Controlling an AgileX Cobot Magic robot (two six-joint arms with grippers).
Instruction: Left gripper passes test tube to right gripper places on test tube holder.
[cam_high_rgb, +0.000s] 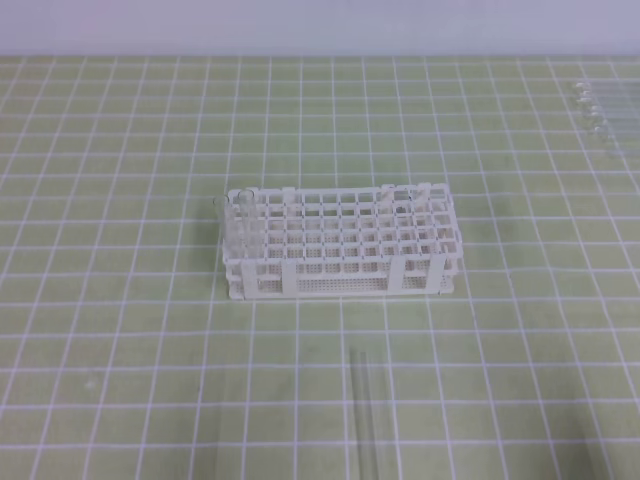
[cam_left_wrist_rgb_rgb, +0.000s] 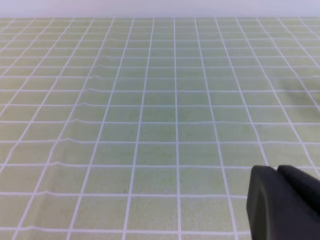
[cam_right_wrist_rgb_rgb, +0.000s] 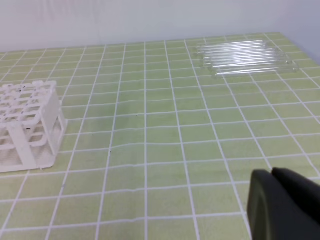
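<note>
Two grippers: we see only a dark finger end of each, low in the right corner of its own wrist view, the left gripper (cam_left_wrist_rgb_rgb: 284, 202) and the right gripper (cam_right_wrist_rgb_rgb: 285, 202); neither shows from overhead.
Jaws: both closed tight and empty, nothing between them.
Test tube: we find the test tube (cam_high_rgb: 366, 410) lying flat on the green grid mat (cam_high_rgb: 120, 330), in front of the rack, its length running toward the near edge. It shows in neither wrist view, so it lies outside what sits ahead of either pair of jaws.
Rack: the white test tube holder (cam_high_rgb: 340, 252) stands upright mid-mat, ahead and to the left of the right jaws, well apart.
Spare tubes: a cluster of clear tubes (cam_right_wrist_rgb_rgb: 247, 56) lies ahead of the right jaws, far off.
Risk, wrong pick: we judge the spare tubes could be mistaken for the target.
Risk, rolling: closed jaws nudging round glass could roll it away.
Risk, handover: a smooth, thin tube may slip or tilt if gripped off-centre.
</note>
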